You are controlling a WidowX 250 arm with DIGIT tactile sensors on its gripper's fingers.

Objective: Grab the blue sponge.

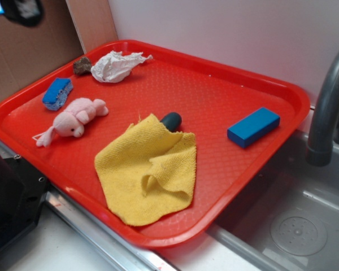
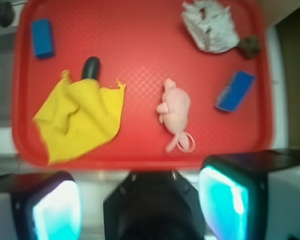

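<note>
In the exterior view, the blue sponge point(image 1: 57, 93) lies at the far left of the red tray point(image 1: 214, 84), just beyond the pink plush toy point(image 1: 74, 119). A yellow cloth point(image 1: 148, 169) partly covers a dark object point(image 1: 171, 119) near the middle; a smooth blue block point(image 1: 253, 127) sits to the right. Part of the gripper shows at the top left corner.

In the wrist view, the end effector point(image 2: 140, 205) hovers above the tray's near edge, fingers point(image 2: 57, 210) spread apart and empty. The sponge point(image 2: 235, 91) lies to the right, beside the plush toy point(image 2: 175, 107), below crumpled white paper point(image 2: 210, 25).
</note>
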